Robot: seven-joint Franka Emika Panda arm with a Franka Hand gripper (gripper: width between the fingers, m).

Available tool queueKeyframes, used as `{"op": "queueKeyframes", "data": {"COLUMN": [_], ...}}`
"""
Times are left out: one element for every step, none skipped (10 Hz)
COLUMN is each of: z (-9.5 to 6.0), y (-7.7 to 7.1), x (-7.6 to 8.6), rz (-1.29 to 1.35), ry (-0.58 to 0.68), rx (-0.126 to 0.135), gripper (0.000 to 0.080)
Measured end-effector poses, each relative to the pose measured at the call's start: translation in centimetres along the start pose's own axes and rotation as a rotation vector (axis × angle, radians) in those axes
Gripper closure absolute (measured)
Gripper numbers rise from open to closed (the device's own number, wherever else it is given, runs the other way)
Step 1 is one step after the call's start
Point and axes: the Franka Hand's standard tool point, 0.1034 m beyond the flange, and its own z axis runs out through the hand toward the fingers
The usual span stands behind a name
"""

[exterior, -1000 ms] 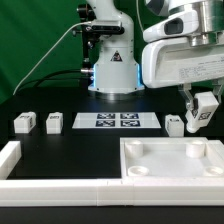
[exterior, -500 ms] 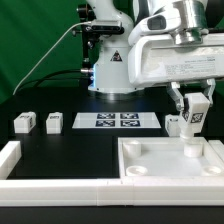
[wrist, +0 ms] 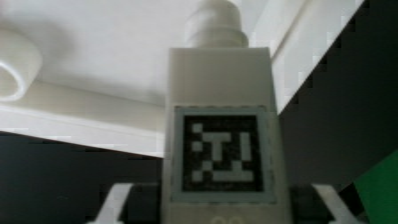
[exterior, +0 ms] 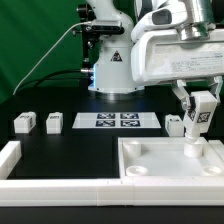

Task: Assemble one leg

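Note:
My gripper (exterior: pixel 197 122) is shut on a white leg (exterior: pixel 196 124) with a black-and-white tag and holds it tilted over the far right part of the white tabletop (exterior: pixel 150 170). The leg's lower end hangs just above a round corner socket (exterior: pixel 194 151). In the wrist view the held leg (wrist: pixel 217 120) fills the middle, with a gripper finger (wrist: pixel 118 204) on each side, and its peg end points at the tabletop (wrist: pixel 107 110). Three more legs lie on the black table: two at the exterior view's left (exterior: pixel 22 123) (exterior: pixel 54 123) and one beside the gripper (exterior: pixel 174 125).
The marker board (exterior: pixel 117 121) lies in the middle of the table. A white rail (exterior: pixel 9 160) runs along the front left and front edge. The robot base (exterior: pixel 112 70) stands behind the marker board. A green curtain hangs at the back.
The arm has shifted and turned the leg above the tabletop's corner socket. In the last half second it barely moved.

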Motion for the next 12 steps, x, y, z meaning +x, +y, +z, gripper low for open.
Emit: {"op": "queueKeyframes", "data": {"z": [0.1, 0.5, 0.7, 0.9, 1.2, 1.2, 1.1, 1.2, 1.0, 1.2, 1.7, 1.6], "y": [0.1, 0.4, 0.6, 0.9, 1.2, 1.2, 1.1, 1.1, 1.5, 2.0, 1.7, 1.8], "x": [-0.1, -0.5, 0.3, 2.0, 3.4, 4.3, 4.7, 4.4, 4.9, 4.6, 3.9, 4.2], "rz": [-0.003, -0.004, 0.000, 0.001, 0.004, 0.004, 0.001, 0.002, -0.009, -0.012, -0.013, -0.012], "ry": [-0.001, -0.006, -0.012, -0.015, -0.018, -0.014, 0.006, 0.002, 0.058, 0.131, 0.093, 0.117], "rx": [-0.001, -0.002, 0.001, 0.006, 0.011, 0.013, 0.010, 0.010, -0.006, -0.030, -0.018, -0.025], "gripper": [0.0506, 0.0506, 0.0506, 0.0506, 0.0506, 0.0506, 0.0506, 0.0506, 0.0506, 0.0506, 0.0506, 0.0506]}}
